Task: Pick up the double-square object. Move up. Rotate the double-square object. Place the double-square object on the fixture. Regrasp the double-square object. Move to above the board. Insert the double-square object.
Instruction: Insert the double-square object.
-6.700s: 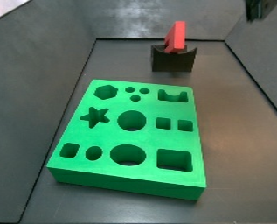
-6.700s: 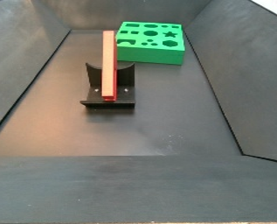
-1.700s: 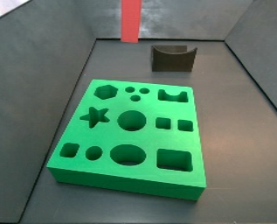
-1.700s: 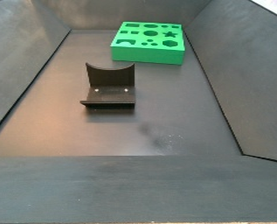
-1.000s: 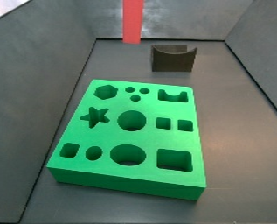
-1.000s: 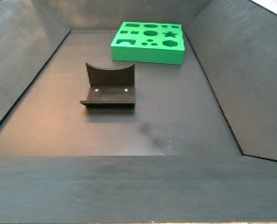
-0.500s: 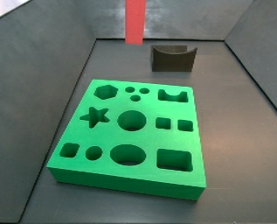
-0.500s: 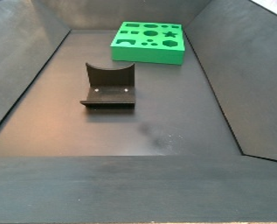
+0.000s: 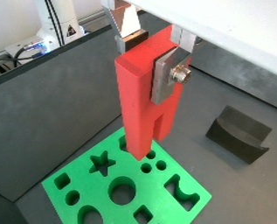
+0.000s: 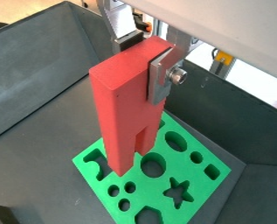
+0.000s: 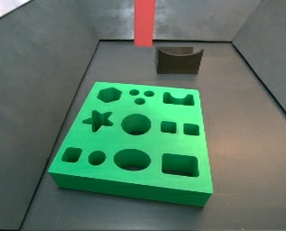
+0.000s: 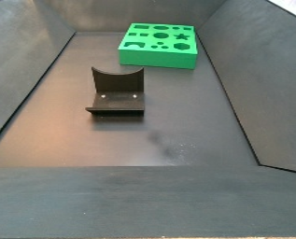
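Note:
The gripper (image 9: 147, 54) is shut on the red double-square object (image 9: 144, 105) and holds it upright, prongs down, high above the green board (image 9: 106, 184). It shows the same in a wrist view (image 10: 127, 105) over the board (image 10: 199, 179). In a side view only the lower part of the red double-square object (image 11: 145, 23) hangs in from the top edge, beyond the board (image 11: 139, 135); the gripper is out of frame there. The fixture (image 11: 178, 60) stands bare behind the board. In a side view the fixture (image 12: 117, 91) and board (image 12: 159, 46) show, with no gripper or object.
Dark grey sloped walls (image 11: 37, 45) close in the work floor on all sides. In a wrist view the fixture (image 9: 238, 134) lies beside the board's far corner. Cables and lab gear (image 9: 24, 52) lie outside the walls.
The red double-square object has left the fixture, which is bare since. Over the last second it has drifted slightly right in a side view, staying high.

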You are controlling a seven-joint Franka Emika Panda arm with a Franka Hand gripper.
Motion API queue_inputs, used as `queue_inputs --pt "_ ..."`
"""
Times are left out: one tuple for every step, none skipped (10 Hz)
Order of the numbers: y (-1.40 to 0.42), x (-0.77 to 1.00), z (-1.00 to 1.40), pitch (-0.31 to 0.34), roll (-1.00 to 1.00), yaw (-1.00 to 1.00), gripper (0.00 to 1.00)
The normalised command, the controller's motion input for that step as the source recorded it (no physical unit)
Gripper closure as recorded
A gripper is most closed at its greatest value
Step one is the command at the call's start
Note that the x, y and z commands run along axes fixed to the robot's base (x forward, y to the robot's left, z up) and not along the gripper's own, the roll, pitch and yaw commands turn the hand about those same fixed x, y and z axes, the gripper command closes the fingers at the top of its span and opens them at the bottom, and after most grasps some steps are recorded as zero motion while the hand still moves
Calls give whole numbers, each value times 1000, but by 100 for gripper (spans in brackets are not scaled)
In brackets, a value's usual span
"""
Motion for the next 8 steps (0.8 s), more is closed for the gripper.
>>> queue_inputs --pt "-54 126 0 0 0 0 100" --pt "-180 254 -9 0 73 -154 100" --pt "-289 443 -74 0 93 -291 100" --pt "-369 523 -91 0 111 -403 100" --pt "-329 426 -114 0 119 -500 100" --pt "-294 294 -106 0 110 -631 100" --pt "-291 340 -40 0 57 -654 100" --pt "-263 226 -63 -1 61 -760 100"
